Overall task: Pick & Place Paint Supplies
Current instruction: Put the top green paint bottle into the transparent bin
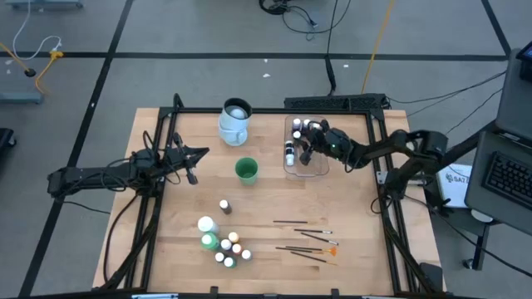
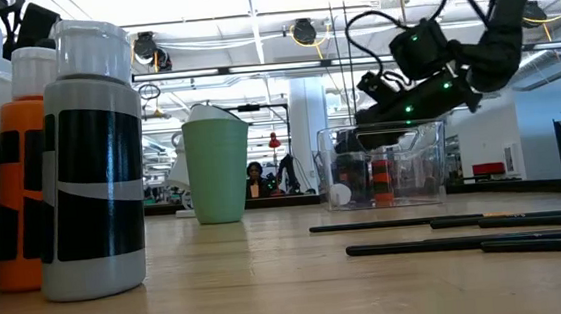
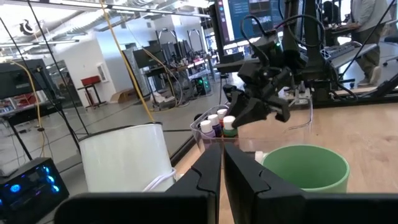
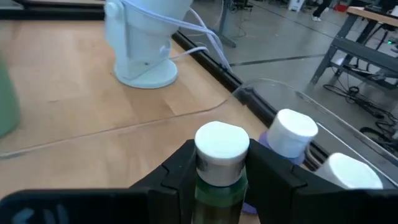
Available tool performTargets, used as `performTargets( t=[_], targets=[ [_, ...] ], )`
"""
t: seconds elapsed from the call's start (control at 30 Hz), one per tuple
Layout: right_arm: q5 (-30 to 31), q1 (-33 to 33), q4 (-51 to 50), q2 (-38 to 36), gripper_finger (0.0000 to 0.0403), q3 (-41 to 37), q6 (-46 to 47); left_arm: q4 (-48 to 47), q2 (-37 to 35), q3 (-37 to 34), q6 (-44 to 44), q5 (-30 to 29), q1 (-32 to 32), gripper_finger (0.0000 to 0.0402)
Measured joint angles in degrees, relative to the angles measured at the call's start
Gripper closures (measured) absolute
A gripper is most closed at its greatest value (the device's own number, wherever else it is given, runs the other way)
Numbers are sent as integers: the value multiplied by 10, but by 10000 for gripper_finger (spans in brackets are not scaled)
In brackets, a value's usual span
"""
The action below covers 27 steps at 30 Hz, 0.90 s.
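So the right gripper (image 4: 222,171) is clamped on a tiny white-capped green paint bottle (image 4: 221,155), upright, right above the clear rectangular plastic tub (image 1: 305,169). Left gripper (image 3: 222,177) sits pinched closed, well apart.

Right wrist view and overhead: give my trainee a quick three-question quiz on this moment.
1. True or false: the right gripper is shut on a white-capped green paint bottle.
2. Where is that gripper? A) over the clear rectangular plastic tub B) over the thin dark-handled brushes C) beside the pale-blue jug
3. Fill in: the cluster of small paint bottles not yet moved stands at the table's near edge, to the ____ of the brushes in the high view.

Key: 1 true. 2 A. 3 left.
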Motion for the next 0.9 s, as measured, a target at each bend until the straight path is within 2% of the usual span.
performTargets(
  t=[0.23, 0.47, 0.9],
  targets=[
    [39, -23, 15, 38, 293, 17, 12, 0, 0, 0, 0, 0, 0, 378],
    [25, -40, 12, 39, 291, 17, 38, 0, 0, 0, -2, 0, 0, 378],
    [24, -34, 7, 23, 235, 15, 47, -3, 0, 0, -11, 0, 0, 378]
  ],
)
